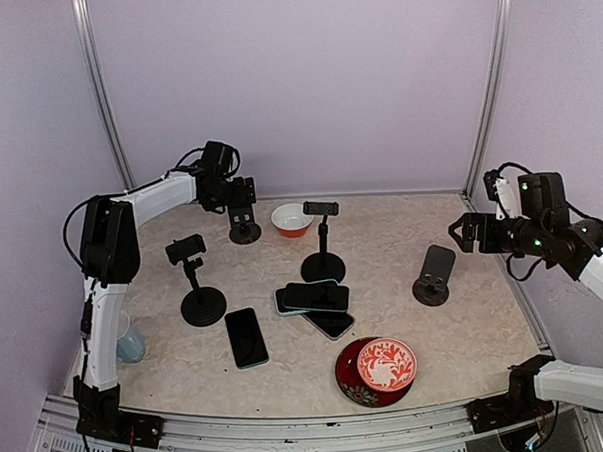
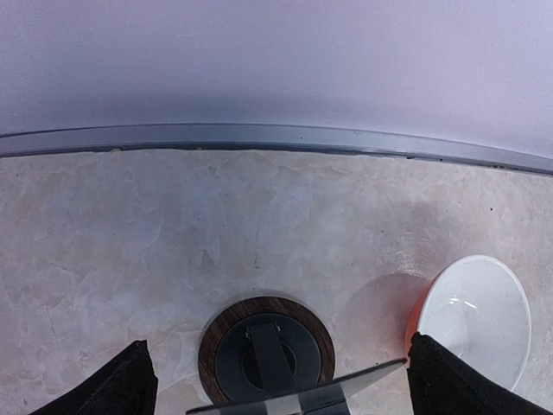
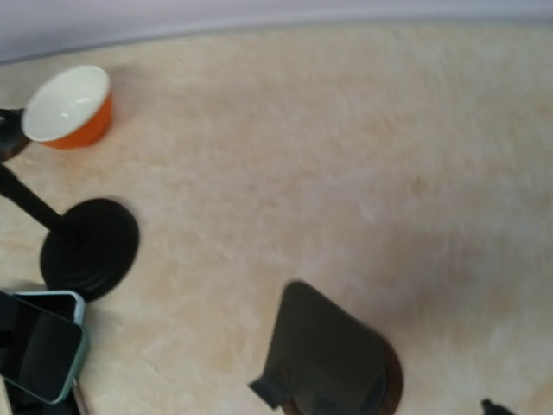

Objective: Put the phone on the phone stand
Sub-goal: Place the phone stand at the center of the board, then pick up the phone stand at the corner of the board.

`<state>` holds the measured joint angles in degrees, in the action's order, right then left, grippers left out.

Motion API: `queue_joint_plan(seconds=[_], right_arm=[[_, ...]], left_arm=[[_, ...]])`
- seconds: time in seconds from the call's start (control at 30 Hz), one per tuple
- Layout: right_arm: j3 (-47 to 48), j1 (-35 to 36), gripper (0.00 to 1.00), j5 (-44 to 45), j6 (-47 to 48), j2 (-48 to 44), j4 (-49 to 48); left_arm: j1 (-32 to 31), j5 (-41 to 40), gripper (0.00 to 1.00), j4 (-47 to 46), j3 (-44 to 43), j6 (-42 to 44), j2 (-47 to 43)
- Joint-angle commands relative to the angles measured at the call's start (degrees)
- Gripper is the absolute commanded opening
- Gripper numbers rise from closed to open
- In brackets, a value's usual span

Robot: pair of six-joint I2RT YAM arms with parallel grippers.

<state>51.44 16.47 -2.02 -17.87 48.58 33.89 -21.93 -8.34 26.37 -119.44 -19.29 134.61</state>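
The left hand (image 1: 239, 199) hangs at the far end of its outstretched arm and points down. Its fingers (image 2: 130, 385) are spread wide on either side of a small wood-based stand (image 2: 266, 350), gripping nothing. An orange bowl (image 2: 479, 316) sits just to the right. The right hand (image 1: 468, 232), likewise open and empty, hovers near another stand (image 1: 433, 276). Stacked phones (image 1: 314, 297) lie in the middle of the desk (image 1: 402, 232), with a single phone (image 1: 246, 337) nearby.
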Motion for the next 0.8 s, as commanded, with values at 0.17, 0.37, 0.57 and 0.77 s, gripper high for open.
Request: queue_joint_plan(seconds=[0.17,0.37,0.57,0.77], right_arm=[[-1.76,4.41,1.00,10.87,-12.57,-0.67,4.91],[-4.41,9.08,1.00,19.33,-17.54,-1.27,4.23],[-6.23,13.32,1.00,24.35,-17.68,4.49,-0.39],[-7.58,14.46,1.00,27.96,-16.23,10.40,-8.56]], left_arm=[[0.81,-5.81,0.99,-3.88,11.95,-0.67,-18.93],[0.94,-8.80,0.99,-5.31,21.22,-1.52,-29.91],[-1.16,-16.02,0.99,-3.58,34.56,-8.25,-41.95],[-4.88,-16.38,0.99,-5.33,51.61,-9.54,-54.51]])
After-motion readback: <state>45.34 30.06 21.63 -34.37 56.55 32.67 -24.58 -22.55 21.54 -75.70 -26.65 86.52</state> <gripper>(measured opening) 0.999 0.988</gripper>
